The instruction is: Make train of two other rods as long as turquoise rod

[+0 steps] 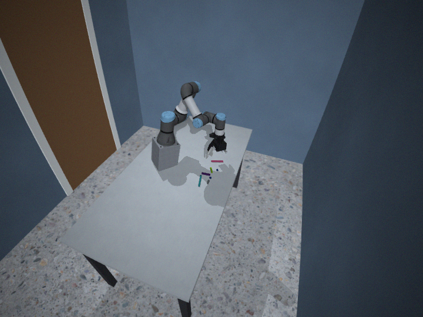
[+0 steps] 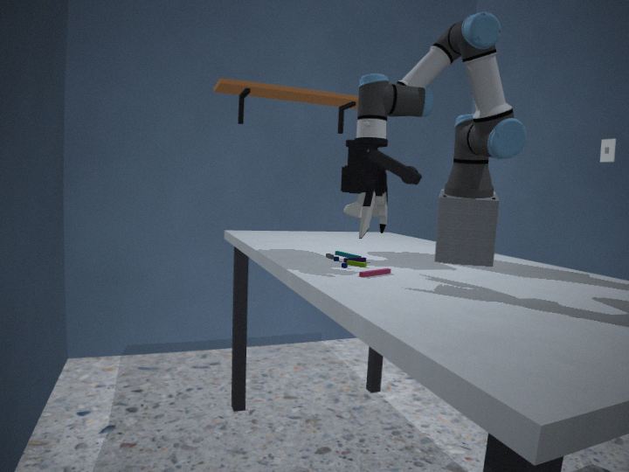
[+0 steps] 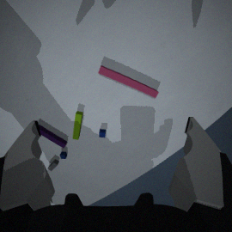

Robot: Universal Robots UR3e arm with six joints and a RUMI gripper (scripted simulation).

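Turquoise rod (image 1: 199, 181) flat on table (image 1: 143, 232), long axis near-far in top view; end effector (image 2: 372, 229) wide, empty.

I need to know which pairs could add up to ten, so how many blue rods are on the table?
2. One blue rod lies just right of the lime rod; the other sits below the purple rod's end. None looks hidden.

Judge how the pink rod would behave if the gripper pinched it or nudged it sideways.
The pink rod looks square-edged and lies flat on the table, so it would probably slide, not roll. It looks rigid. Being long and thin, an off-centre push would likely swivel it. The open gripper hangs above, holding nothing.
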